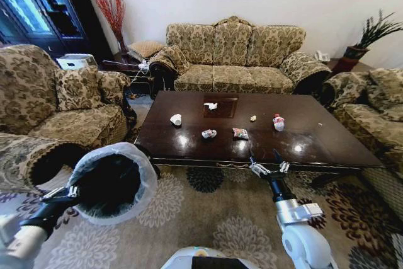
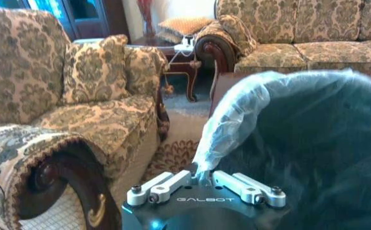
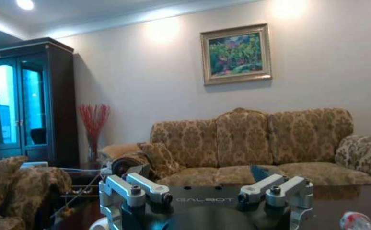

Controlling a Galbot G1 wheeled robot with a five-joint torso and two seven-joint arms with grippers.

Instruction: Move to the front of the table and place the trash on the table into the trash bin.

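Now | table [image 1: 327, 137]: six trash items | left end effector [image 2: 204, 184] clamps trash bin [image 1: 135, 155] | right end effector [image 1: 269, 167] wide

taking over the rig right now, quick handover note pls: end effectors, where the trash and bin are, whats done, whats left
Left end effector: shut on the bag-lined rim of the round black trash bin, held over the carpet at the robot's left front.
Right end effector: open, holding nothing, at the near edge of the dark brown glossy wooden table.
On the table: white paper cup, crumpled white tissue, two shiny snack wrappers, tiny yellow scrap, small clear bottle with red cap.
Done: robot is at the table front.
Left: all six pieces appear still to be binned.
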